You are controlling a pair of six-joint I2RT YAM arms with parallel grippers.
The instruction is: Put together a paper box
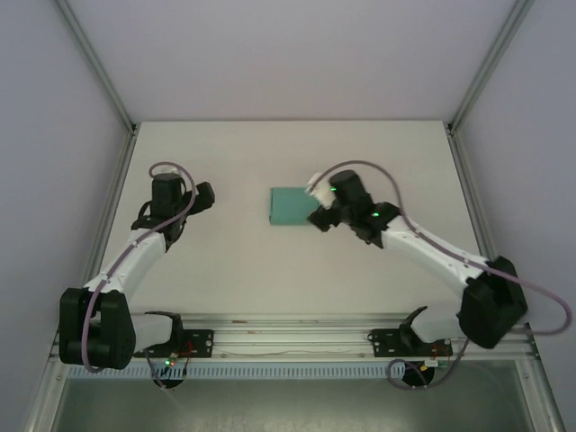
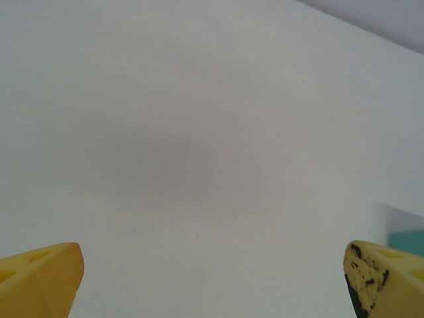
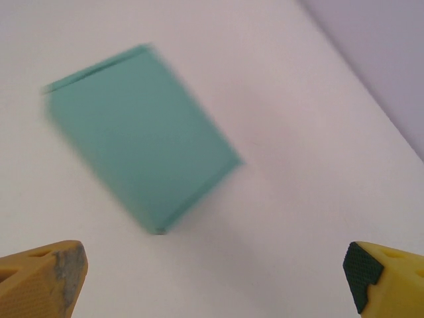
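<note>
Since its yellow fingers (image 3: 43,275) stand wide apart with nothing between them, the right end effector (image 3: 212,281) holds nothing. In the right wrist view it hangs just off one corner of the paper box (image 3: 142,132). From above, the same end effector (image 1: 317,214) sits at the box's right edge, very near it, though I cannot tell whether it touches. That placement suits an arm that is either about to press or nudge the box or is done with it.

The paper box (image 1: 290,207) lies flat on the white surface (image 1: 234,270), a little beyond the middle and between the two arms. It reads as a closed teal rectangle with clean edges. No loose flaps or tabs stick out, although the wrist picture is blurred and fine seams cannot be made out. Judged from that shape, the folding looks complete or nearly so.

The left end effector (image 1: 205,193) is likewise spread open and empty. In the left wrist view, that end effector (image 2: 212,281) looks down on bare surface, with a sliver of teal at the far right. It is parked well apart from the box on the left side, probably to keep out of the right arm's way while the work needs one arm.
</note>
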